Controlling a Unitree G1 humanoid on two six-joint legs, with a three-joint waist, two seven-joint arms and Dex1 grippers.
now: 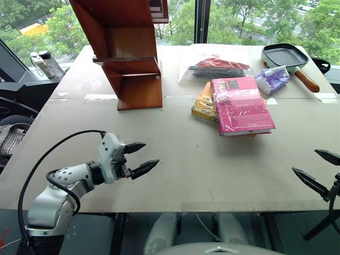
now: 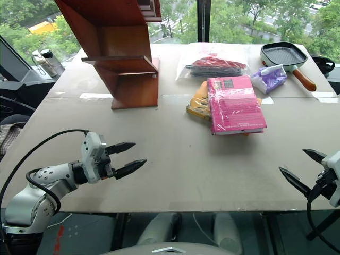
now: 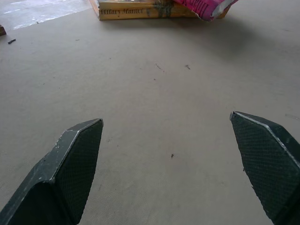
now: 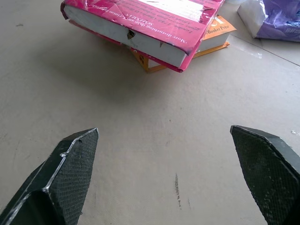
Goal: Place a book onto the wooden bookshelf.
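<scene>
The magenta-pink book (image 1: pixel 240 104), wrapped in clear plastic, lies flat on the table right of centre, resting partly on a thinner yellow-orange book (image 1: pixel 205 103). Its white page edges (image 4: pixel 126 38) face my right wrist camera. The reddish-brown wooden bookshelf (image 1: pixel 127 50) stands at the back left of the table. My left gripper (image 1: pixel 140 158) hovers open over the near left of the table, pointing toward the books. At the near right edge my right gripper (image 1: pixel 317 170) is open too, with nothing between its fingers.
Behind the books lie a clear plastic bag with red and dark contents (image 1: pixel 215 68), a purple-and-white packet (image 1: pixel 272 79) and a grill pan with a wooden handle (image 1: pixel 289 57). Two bottles (image 1: pixel 43 64) stand on a ledge at far left. Bare tabletop (image 1: pixel 186 159) separates grippers and books.
</scene>
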